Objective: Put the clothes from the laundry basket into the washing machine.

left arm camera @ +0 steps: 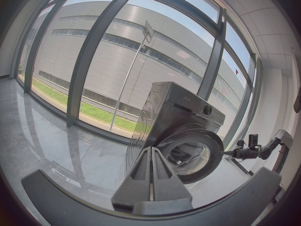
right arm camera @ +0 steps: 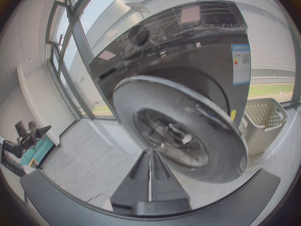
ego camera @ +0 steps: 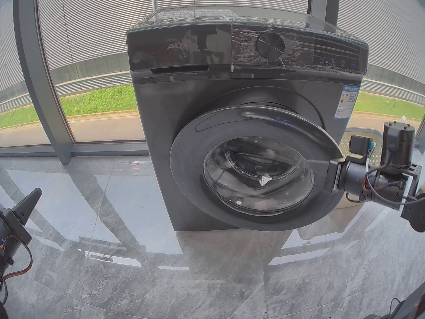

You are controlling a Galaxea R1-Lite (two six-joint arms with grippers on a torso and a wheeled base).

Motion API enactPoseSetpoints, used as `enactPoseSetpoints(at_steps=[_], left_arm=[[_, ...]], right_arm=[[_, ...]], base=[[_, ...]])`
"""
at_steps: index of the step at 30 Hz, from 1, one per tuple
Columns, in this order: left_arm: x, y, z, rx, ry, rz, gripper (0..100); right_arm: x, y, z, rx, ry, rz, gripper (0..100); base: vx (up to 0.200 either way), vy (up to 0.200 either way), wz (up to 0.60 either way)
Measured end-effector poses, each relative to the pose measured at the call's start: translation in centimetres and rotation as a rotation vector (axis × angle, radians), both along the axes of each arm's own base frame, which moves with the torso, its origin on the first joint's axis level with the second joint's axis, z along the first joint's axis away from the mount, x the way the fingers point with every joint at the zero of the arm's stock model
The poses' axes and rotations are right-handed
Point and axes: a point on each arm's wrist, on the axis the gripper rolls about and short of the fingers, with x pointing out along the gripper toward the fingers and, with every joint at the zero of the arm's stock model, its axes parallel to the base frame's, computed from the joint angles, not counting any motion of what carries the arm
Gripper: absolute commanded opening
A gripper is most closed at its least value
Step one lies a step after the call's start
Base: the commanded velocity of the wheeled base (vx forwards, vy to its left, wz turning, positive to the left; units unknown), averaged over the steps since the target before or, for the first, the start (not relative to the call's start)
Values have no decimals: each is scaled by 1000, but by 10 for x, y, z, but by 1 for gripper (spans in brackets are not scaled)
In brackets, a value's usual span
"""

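The grey washing machine (ego camera: 230, 49) stands on the floor by the window. Its round glass door (ego camera: 256, 169) is swung partly out, with the dark drum opening showing behind its upper edge. My right gripper (ego camera: 310, 161) is shut with nothing in it, its tip at the door's right rim; from the left wrist the same gripper (left arm camera: 227, 153) is seen at the door's (left arm camera: 191, 154) edge. In the right wrist view the shut fingers (right arm camera: 150, 153) point at the door (right arm camera: 175, 132). My left gripper (ego camera: 35, 194) hangs low at the far left, shut and empty, its tip (left arm camera: 151, 149) facing the machine.
A beige perforated laundry basket (right arm camera: 265, 123) stands on the floor just right of the machine, partly behind my right arm (ego camera: 346, 145). Glass window walls run behind the machine. Glossy grey floor (ego camera: 133, 209) lies open in front and to the left.
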Motion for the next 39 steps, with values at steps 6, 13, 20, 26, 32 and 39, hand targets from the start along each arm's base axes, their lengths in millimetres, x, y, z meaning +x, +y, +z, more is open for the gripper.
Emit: enactPoseSetpoints(at_steps=[6, 13, 20, 26, 32, 39], left_arm=[[0, 0, 0, 1, -2, 0, 0], [0, 0, 0, 3, -4, -1, 0], [-1, 0, 0, 16, -8, 0, 0], [-2, 0, -1, 18, -7, -2, 0], [-5, -1, -5, 30, -5, -19, 0], [-11, -3, -10, 38, -10, -37, 0]], right_arm=[[40, -8, 17, 8, -94, -121, 0], [65, -22, 25, -1, -157, -198, 0], [70, -24, 32, 17, -250, -174, 0], [64, -27, 35, 3, -273, -112, 0], [42, -36, 39, -37, -317, 3, 0], [11, -58, 32, -70, -321, 85, 0]], base=[[0, 0, 0], [0, 0, 0], [0, 0, 0], [0, 0, 0], [0, 0, 0], [0, 0, 0]])
